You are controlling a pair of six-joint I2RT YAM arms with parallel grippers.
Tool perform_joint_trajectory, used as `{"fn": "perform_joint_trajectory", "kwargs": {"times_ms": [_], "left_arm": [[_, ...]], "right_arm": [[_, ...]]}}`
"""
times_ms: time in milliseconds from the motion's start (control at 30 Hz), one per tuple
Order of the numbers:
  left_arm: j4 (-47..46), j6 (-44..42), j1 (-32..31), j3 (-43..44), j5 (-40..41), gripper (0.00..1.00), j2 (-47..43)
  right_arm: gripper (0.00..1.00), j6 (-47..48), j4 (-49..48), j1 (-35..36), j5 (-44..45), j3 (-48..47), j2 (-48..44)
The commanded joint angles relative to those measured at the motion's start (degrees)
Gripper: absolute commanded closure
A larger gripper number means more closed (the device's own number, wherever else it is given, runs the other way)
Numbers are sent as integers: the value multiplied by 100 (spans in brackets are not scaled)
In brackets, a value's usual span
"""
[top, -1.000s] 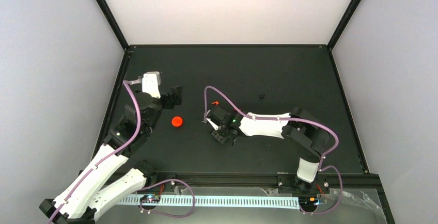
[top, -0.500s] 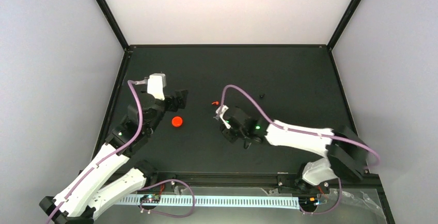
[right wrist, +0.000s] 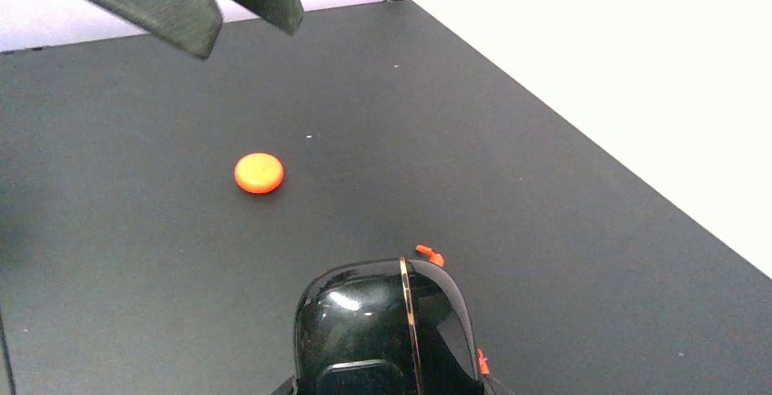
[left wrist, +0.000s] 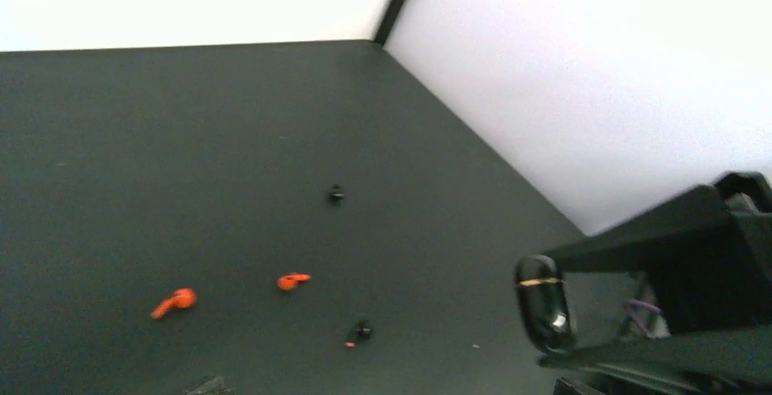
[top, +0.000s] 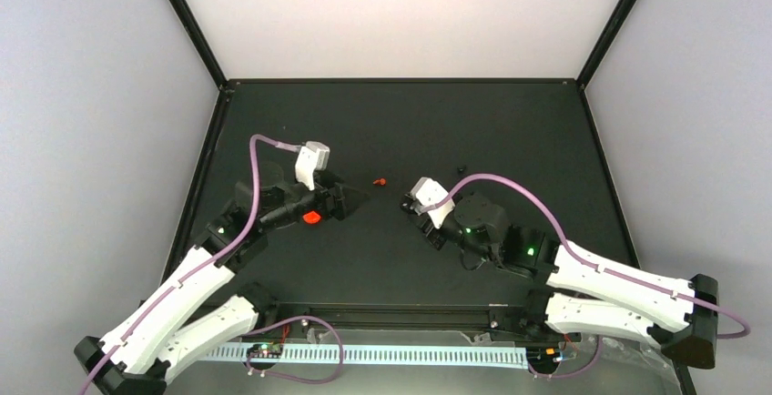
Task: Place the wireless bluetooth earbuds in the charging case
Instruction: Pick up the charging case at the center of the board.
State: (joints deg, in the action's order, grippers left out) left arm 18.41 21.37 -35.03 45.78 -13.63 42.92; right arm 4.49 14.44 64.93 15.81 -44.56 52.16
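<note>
Top: high at near edge, looking down over whole tabletop (top: pixel 510 131). Left wrist: low, oblique, toward far right corner; earbuds (left wrist: pixel 293 280) shared with top. Right wrist: low, toward far left corner; charging case (right wrist: pixel 259 173) shared likewise.

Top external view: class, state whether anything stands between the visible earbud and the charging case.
No loose object lies between the earbud and the charging case; only the left gripper hangs across that line. In the right wrist view the case looks closed.
</note>
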Motion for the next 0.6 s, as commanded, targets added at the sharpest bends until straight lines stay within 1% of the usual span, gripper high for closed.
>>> {"fn": "perform_joint_trajectory", "kwargs": {"times_ms": [0,200,400,567], "left_arm": [[-682,525,-41,-139,-1358,8,275],[-822,706,-144,-4,-1699,15,814],[-781,670,-292,112,-1846,24,1203],[-870,691,-424,128,-1932,33,1379]], "right_arm": [[65,503,-20,186,480,-44,-52],[65,746,-166,529,842,-150,205],[65,820,-331,630,841,-275,379],[65,852,-456,689,861,-357,454]]}}
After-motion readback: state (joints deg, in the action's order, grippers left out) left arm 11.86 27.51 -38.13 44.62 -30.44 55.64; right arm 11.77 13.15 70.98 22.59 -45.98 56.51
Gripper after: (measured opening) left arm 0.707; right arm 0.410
